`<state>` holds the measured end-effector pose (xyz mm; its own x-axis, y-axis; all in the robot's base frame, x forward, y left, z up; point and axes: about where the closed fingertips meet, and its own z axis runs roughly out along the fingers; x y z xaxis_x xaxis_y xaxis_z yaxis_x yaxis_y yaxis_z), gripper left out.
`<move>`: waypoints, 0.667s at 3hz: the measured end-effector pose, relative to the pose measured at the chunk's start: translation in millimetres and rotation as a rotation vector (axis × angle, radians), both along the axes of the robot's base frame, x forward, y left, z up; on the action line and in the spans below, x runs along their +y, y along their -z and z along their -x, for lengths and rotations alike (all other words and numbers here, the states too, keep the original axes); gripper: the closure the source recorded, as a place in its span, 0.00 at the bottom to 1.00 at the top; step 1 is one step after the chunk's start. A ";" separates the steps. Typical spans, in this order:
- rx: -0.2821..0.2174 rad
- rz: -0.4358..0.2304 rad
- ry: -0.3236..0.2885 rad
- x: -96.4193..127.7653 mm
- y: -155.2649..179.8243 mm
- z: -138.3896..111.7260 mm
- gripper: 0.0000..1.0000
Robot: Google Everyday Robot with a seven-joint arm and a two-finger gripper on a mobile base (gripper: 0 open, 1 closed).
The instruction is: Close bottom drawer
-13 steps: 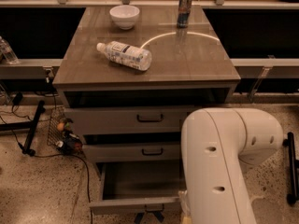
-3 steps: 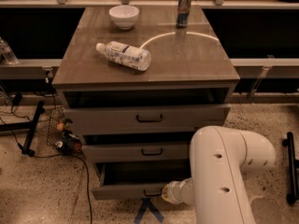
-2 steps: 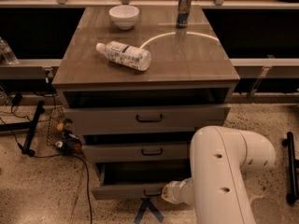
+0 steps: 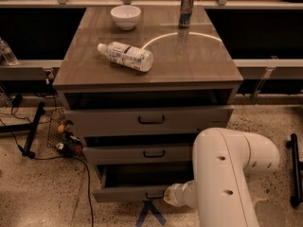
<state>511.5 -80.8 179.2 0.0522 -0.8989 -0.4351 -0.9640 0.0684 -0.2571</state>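
The bottom drawer (image 4: 120, 193) is the lowest of three grey-brown drawers in the cabinet. It stands partly open, and its dark inside (image 4: 142, 174) shows above its narrow front. Its small black handle (image 4: 154, 195) is at the middle of the front. My gripper (image 4: 167, 196) is at the end of the white arm (image 4: 227, 174), against the drawer front just right of the handle. The arm's bulk hides the right end of the drawer.
The middle drawer (image 4: 142, 153) and top drawer (image 4: 149, 119) sit above it. On the cabinet top lie a plastic bottle (image 4: 125, 56), a white bowl (image 4: 125, 16) and a can (image 4: 186, 4). Cables and a stand foot (image 4: 33, 126) are on the floor at left, blue tape (image 4: 150, 214) in front.
Since the oldest frame the bottom drawer has slid inward and my arm has dropped with its gripper onto the drawer front. Over the last second almost nothing has moved.
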 end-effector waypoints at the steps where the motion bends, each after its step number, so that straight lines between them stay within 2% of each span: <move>1: 0.000 0.000 0.000 -0.1 0.1 0.1 0.74; 2: 0.000 0.000 0.000 -0.2 0.1 0.1 0.51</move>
<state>511.3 -81.0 179.1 0.0523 -0.8989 -0.4350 -0.9640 0.0683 -0.2570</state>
